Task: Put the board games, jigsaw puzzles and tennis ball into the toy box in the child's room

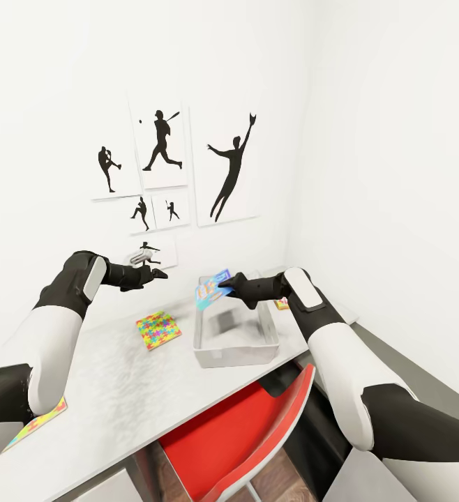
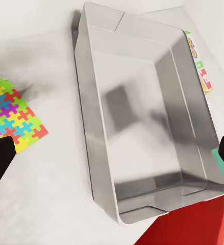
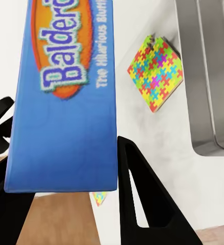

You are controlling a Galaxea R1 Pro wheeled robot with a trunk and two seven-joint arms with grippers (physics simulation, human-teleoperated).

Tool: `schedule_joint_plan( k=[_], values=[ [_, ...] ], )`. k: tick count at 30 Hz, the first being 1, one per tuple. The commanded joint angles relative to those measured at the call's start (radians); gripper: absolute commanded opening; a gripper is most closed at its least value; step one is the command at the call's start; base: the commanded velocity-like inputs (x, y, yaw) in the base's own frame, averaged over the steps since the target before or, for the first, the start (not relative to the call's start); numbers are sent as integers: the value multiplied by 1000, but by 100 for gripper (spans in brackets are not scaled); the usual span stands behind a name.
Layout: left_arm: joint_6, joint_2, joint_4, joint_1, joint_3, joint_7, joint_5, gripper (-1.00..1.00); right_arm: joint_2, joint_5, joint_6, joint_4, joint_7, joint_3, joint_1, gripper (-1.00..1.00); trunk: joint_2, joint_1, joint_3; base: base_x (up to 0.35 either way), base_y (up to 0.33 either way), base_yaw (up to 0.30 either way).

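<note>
Looking down from the head camera over a white corner desk.
Wall: white, hung with black silhouette baseball posters (image 1: 161, 143) at about 11 o'clock.
Table (image 1: 118, 390): white top running from 7 o'clock up toward the centre.
Chair (image 1: 257, 432): red seat, tucked under the table edge at 6 o'clock.
Toy box (image 1: 235, 352): grey, lidless, sloping sides, just right of centre on the table; the left wrist view shows its inside (image 2: 142, 127) empty.
Right gripper (image 1: 227, 286): its fingers clamp a blue board game (image 1: 213, 288), held tilted above the toy box's far end, not touching it; the right wrist view shows the blue box (image 3: 66, 97) between two dark fingers (image 3: 142, 204).
Left gripper (image 1: 156, 273): hovering above the table at 10 o'clock, holding nothing; the left wrist view shows the fingers wide apart.
Second board game (image 2: 199, 64): printed box lying just beside the toy box's right side.
Jigsaw puzzle (image 1: 158, 329): multicoloured mat lying flat just left of the toy box, apart from it.
Second jigsaw puzzle (image 1: 38, 422): near the table edge at 8 o'clock, partly hidden by the left arm.
</note>
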Motion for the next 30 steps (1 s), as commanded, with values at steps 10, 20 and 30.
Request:
schedule_joint_plan(
  k=[10,20,30],
  values=[
    [8,0,0,-1,3,2,9,100,0,-8,-31,-4,-8,-5,0,-100,-2,1,-2,0,0,0],
    [10,4,1,-1,8,1,14,100,0,-11,-120,-4,-3,-10,2,-100,-2,1,-2,0,0,0],
    [14,10,1,-1,108,0,12,100,0,-11,-184,-4,2,-7,-7,-100,-2,1,-2,0,0,0]
  ],
)
